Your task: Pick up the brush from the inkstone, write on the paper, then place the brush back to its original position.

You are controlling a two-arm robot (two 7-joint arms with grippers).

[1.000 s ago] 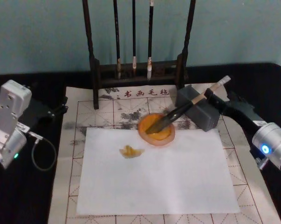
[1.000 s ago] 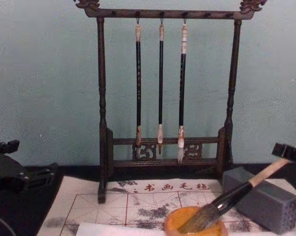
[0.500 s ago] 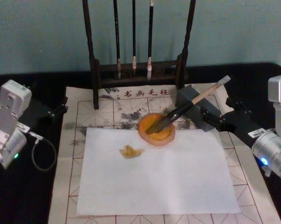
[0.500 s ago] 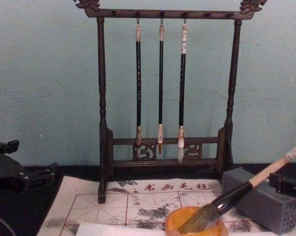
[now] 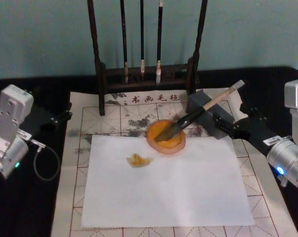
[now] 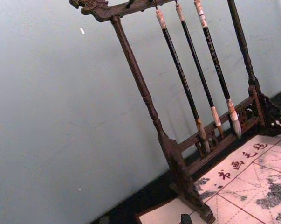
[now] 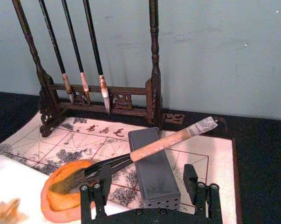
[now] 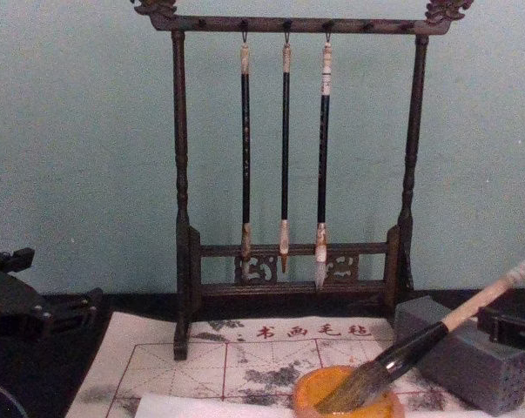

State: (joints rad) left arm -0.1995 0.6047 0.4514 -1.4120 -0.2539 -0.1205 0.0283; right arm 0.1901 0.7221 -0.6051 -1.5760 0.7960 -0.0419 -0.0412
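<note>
The brush [image 5: 195, 116] lies slanted, its bristle tuft in the orange inkstone [image 5: 161, 143] and its tan handle propped on a grey block [image 5: 219, 126]. In the right wrist view the brush [image 7: 161, 145] crosses the block beyond my fingers, bristles in the inkstone [image 7: 54, 203]. My right gripper [image 5: 234, 120] is open, close to the right of the block and off the handle; its tip shows at the chest view's right edge [image 8: 508, 324]. The white paper [image 5: 168, 182] carries one small yellow mark [image 5: 138, 159]. My left gripper [image 5: 57, 117] rests open at the mat's far left.
A dark wooden rack [image 5: 148, 74] with three thin hanging brushes [image 8: 285, 148] stands at the back of the gridded mat [image 5: 114, 118]. A grey cable [image 5: 45, 160] loops beside my left arm. Black table surface flanks the mat on both sides.
My right gripper, which was at the brush's handle end a second ago, has drawn back and lower. The brush stays on inkstone and block. The left arm is still.
</note>
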